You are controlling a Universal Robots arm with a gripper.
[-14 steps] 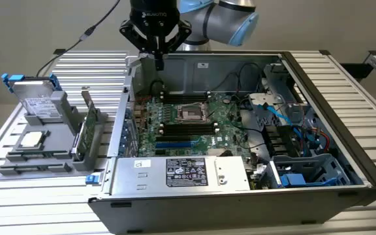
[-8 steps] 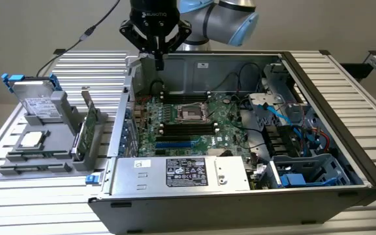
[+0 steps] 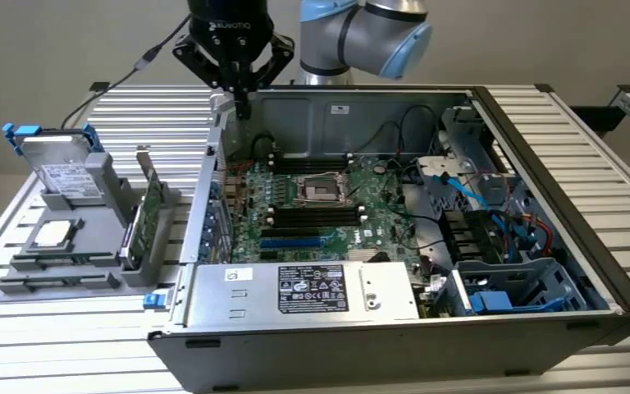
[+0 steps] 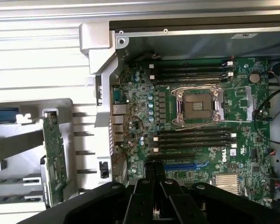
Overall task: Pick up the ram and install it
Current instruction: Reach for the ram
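My gripper hangs shut with nothing between its fingers, above the back corner of the open computer case on the exterior view's left. In the wrist view the shut gripper points down at the green motherboard. Dark memory slots lie on both sides of the processor socket, and one set of memory slots sits just ahead of my fingertips. The ram is hidden from me.
A grey rack at the exterior view's left holds a silver hard drive with blue clips and an upright green expansion card, also the expansion card. The power supply, cables and a drive cage crowd the case.
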